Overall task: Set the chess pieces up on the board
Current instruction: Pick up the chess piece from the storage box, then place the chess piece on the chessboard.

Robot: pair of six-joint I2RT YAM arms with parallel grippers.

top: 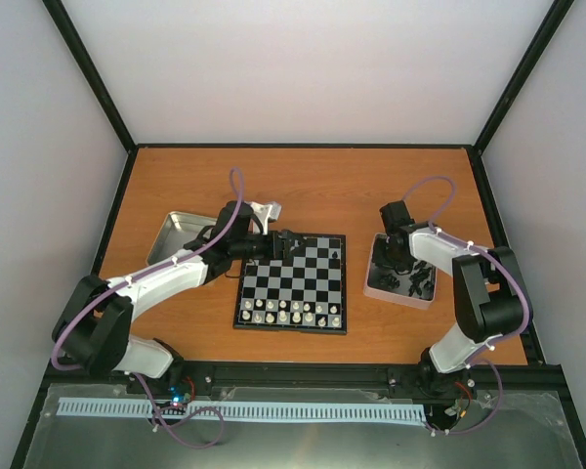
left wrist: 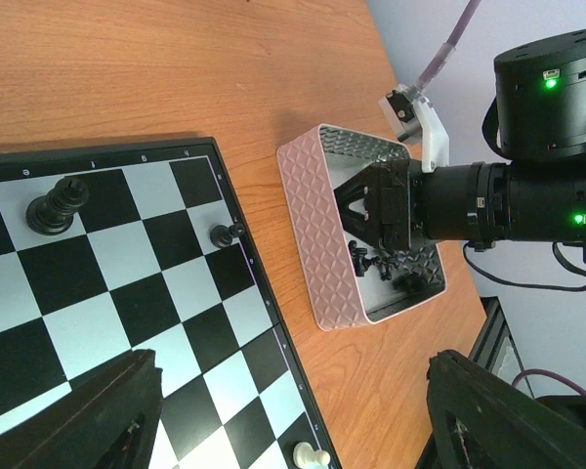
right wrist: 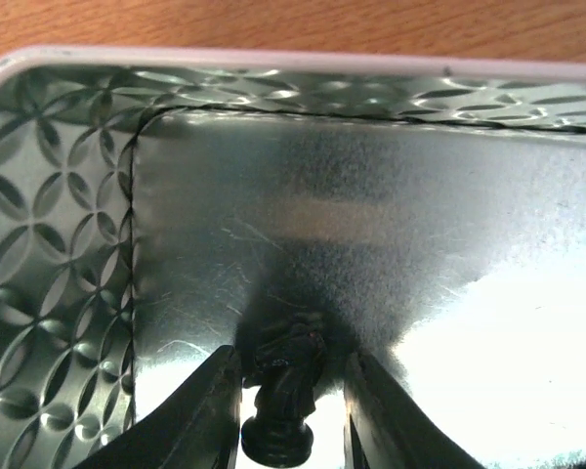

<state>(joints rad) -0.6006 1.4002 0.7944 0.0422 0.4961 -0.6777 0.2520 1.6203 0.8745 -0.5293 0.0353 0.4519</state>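
The board (top: 317, 256) lies mid-table with whitish chess pieces (top: 291, 313) lined along its near rows. In the left wrist view a tall black piece (left wrist: 57, 205), a black pawn (left wrist: 225, 233) and a white pawn (left wrist: 310, 454) stand on it. My left gripper (top: 291, 241) hovers over the board's far-left corner, open and empty, fingers (left wrist: 107, 420) wide apart. My right gripper (top: 395, 266) reaches down into the pink tray (top: 373, 289). Its jaws straddle a black knight (right wrist: 285, 391) lying on the tray floor, with a gap still showing on the right side.
The pink tray (left wrist: 322, 244) right of the board holds several more black pieces (left wrist: 376, 264). A shallow metal tray (top: 176, 234) sits left of the board, partly under my left arm. The cell's walls and black frame ring the table.
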